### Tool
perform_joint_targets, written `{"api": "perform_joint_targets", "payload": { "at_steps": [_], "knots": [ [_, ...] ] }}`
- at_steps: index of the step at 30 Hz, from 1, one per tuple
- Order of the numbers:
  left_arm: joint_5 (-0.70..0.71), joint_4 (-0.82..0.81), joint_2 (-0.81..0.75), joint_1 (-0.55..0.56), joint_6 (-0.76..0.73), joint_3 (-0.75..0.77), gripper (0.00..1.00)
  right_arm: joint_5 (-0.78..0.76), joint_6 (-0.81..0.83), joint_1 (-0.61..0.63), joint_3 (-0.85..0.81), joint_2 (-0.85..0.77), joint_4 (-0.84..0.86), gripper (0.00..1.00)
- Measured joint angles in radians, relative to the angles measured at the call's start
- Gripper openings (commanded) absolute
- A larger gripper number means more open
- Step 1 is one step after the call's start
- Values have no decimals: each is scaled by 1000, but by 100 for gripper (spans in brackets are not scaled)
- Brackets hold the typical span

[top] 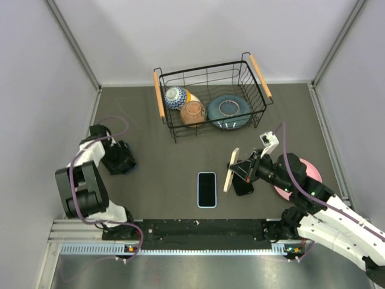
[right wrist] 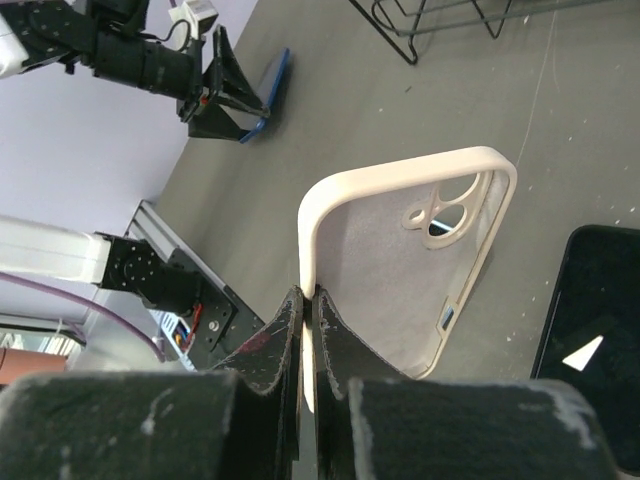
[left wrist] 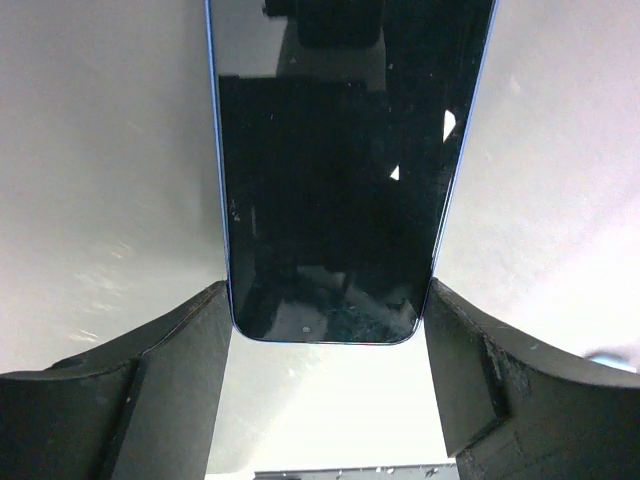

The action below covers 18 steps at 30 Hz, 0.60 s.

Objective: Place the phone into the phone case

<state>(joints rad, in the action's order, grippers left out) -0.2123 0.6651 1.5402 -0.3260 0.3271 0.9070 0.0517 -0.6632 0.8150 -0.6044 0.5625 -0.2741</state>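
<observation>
A dark-screened phone with a blue edge [left wrist: 330,180] lies between the fingers of my left gripper [left wrist: 328,288], which touch both of its long sides near the end. From above, that gripper [top: 127,165] is low at the table's left side. A second phone [top: 206,189] lies flat, screen up, in the middle near the front; it also shows in the right wrist view [right wrist: 590,350]. My right gripper [right wrist: 308,295] is shut on the rim of the cream phone case [right wrist: 390,260], holding it on edge just right of that phone [top: 231,170].
A black wire basket [top: 260,77] with wooden handles stands at the back, holding two bowls and a dark blue plate. A pink plate [top: 314,174] lies under the right arm. Grey walls enclose the table on three sides.
</observation>
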Motion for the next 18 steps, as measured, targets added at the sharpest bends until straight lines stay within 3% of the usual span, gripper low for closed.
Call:
{"api": "perform_joint_targets", "payload": {
  "at_steps": [10, 18],
  "knots": [
    [-61, 5, -298, 199, 91, -192, 42, 56, -114, 31, 8, 241, 116, 0],
    [-153, -31, -430, 230, 159, -230, 41, 32, -226, 176, -59, 543, 180, 0]
  ]
}}
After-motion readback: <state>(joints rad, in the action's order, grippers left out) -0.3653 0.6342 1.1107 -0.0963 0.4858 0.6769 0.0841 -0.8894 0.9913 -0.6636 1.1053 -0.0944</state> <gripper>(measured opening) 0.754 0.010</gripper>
